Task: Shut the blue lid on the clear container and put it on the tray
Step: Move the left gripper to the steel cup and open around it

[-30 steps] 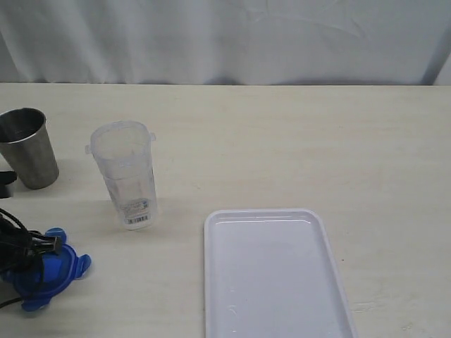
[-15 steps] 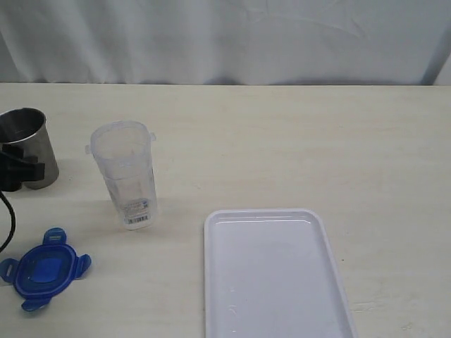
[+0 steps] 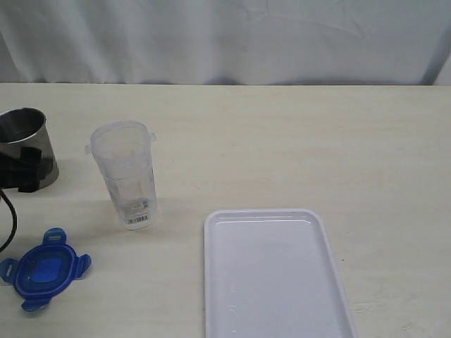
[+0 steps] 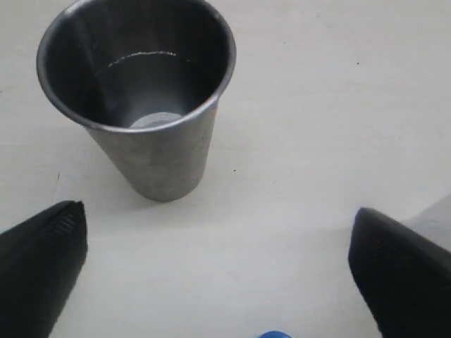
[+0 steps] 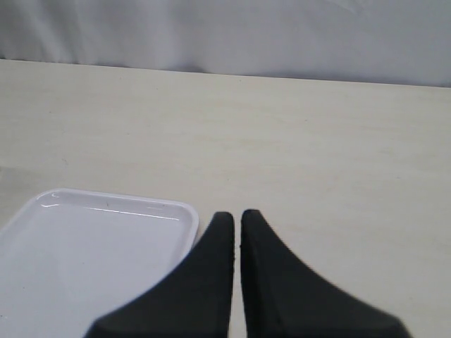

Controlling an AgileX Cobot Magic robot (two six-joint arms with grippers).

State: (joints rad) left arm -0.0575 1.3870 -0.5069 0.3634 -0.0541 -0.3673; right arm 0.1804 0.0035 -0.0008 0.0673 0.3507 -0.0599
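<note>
Left gripper [image 4: 217, 217] is now off the lid [image 3: 44, 270], jaws spread wide, up beside the cup [image 3: 32, 137]; lid lies uncovered.

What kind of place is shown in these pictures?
Probably a robot test bench, not a home: a pale table before a plain white curtain, with only a few staged items like the tray.

Left hand [image 4: 215, 215] wide, right hand [image 5: 237, 215] closed.

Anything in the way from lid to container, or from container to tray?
Nothing visible. Bare table lies between the lid and the container, and between container and tray. The steel cup stands off both paths.
</note>
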